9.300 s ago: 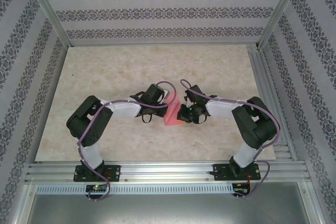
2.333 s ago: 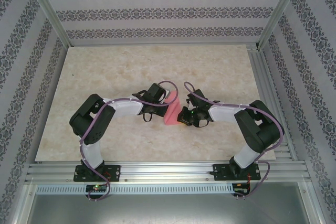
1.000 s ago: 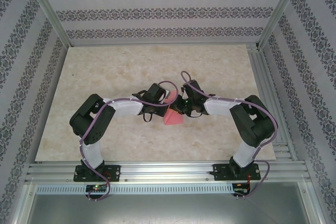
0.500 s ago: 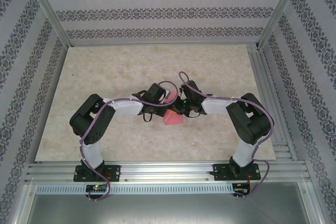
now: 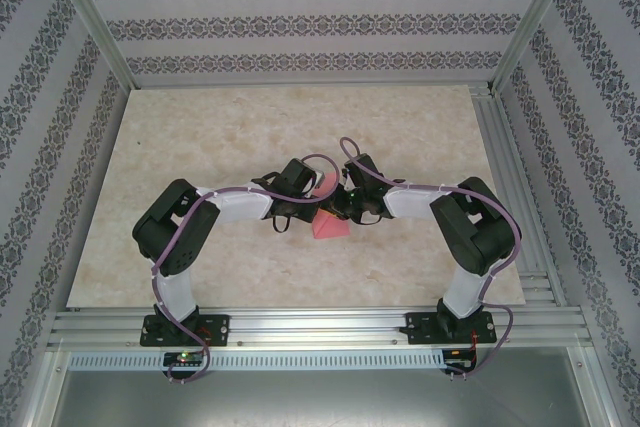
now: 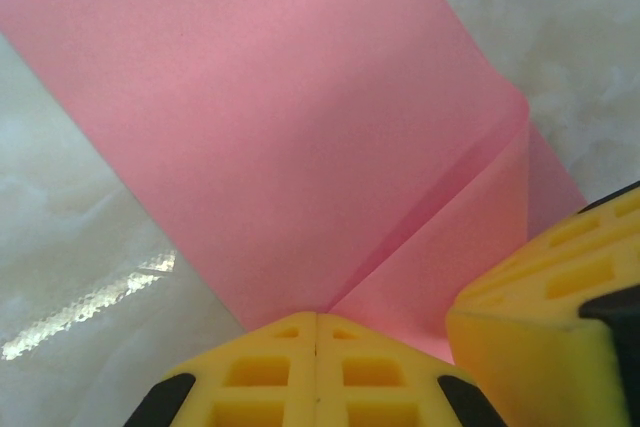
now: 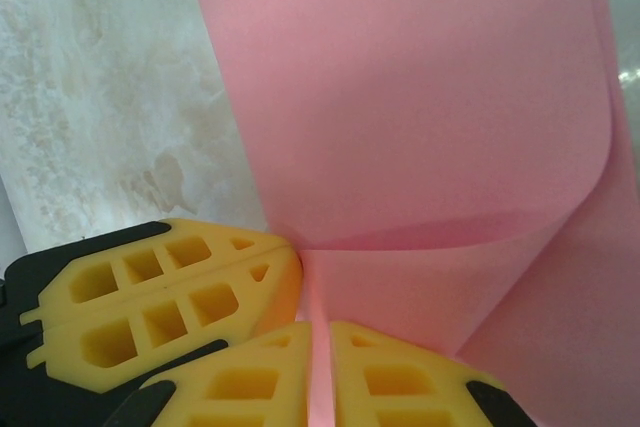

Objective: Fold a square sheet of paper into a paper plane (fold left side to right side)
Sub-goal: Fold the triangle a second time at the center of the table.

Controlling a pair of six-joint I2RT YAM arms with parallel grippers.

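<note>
The square sheet of paper [image 5: 331,224] is pink and lies mid-table between the two grippers, partly folded. In the left wrist view the paper [image 6: 290,117] shows a diagonal crease, and my left gripper [image 6: 316,319] is shut with its tips pressed on the paper's near end. The right gripper [image 7: 320,332] is slightly open at an edge of the paper [image 7: 420,107], whose lifted flap curls over in a soft bend. In the top view the left gripper [image 5: 303,209] and the right gripper [image 5: 345,209] nearly touch. No finished paper plane is in view.
Beige marbled tabletop [image 5: 200,147] surrounds the paper. An aluminium frame rail [image 5: 320,325] runs along the near edge, with patterned walls on three sides. The right gripper's yellow finger [image 6: 545,327] crowds the left wrist view, and the left gripper's finger [image 7: 160,297] sits beside the right one.
Over the last second the right gripper carried the paper's flap leftwards, close to the left gripper, so less pink paper shows. The left arm has stayed put.
</note>
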